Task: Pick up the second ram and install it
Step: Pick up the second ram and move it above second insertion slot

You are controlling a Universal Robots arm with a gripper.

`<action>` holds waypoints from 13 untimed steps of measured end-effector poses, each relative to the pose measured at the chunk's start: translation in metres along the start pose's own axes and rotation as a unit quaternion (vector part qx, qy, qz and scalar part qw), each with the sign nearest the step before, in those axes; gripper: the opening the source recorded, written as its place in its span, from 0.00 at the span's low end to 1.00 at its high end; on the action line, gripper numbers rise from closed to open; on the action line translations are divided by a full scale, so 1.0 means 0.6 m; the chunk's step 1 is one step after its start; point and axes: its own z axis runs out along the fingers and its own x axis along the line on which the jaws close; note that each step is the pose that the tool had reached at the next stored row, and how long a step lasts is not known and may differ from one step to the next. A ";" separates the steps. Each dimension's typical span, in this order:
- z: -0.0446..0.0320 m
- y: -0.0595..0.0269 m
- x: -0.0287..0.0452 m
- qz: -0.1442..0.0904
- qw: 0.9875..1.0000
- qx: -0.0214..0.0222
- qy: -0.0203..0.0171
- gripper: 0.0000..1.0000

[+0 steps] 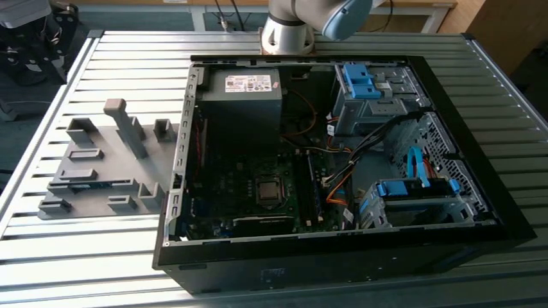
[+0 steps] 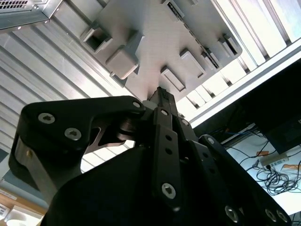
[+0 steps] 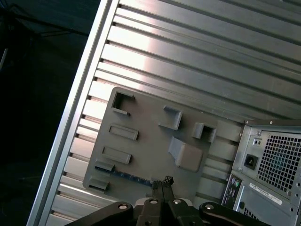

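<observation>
- The table (image 1: 256, 48), a ribbed metal top, lies far below the pincer and carries everything else.
- The case (image 1: 514, 218) lies on its side with the cover off. It is off to one side of the pincer, not under it, and in the first wrist view its rear panel sits at the edge of the picture.
- The board (image 1: 256, 186) inside the case is well away from the pincer. From where I stand I cannot tell whether any stick is seated in its slots.
- The tray (image 3: 150, 136), a grey plate of blocks and pockets, is straight under the pincer, with a clear gap of air between them.
- The arm (image 1: 287, 29) rises from its base at the far end of the table and runs up out of the exterior view.
- The pincer (image 3: 162, 182) hangs high over the tray with its tips pointing down. Its fingers are pressed together and there is nothing between them, as both wrist views show.
- The ram (image 3: 126, 175) is a thin bluish strip lying in its holder along one edge of the tray. It is below the pincer tips and stretches away from them, untouched.
- As I judge it, the job has barely begun. The ram has not been lifted and nothing has been carried to the case, so both the pick and the install are left to do.
</observation>
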 end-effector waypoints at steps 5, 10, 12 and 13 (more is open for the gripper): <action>0.000 0.000 0.000 0.000 1.000 0.000 0.000 0.11; 0.000 0.000 0.000 0.000 1.000 0.000 0.000 0.18; 0.000 0.000 0.000 0.000 1.000 0.000 0.000 0.18; 0.000 0.000 0.000 0.000 1.000 0.000 0.000 0.18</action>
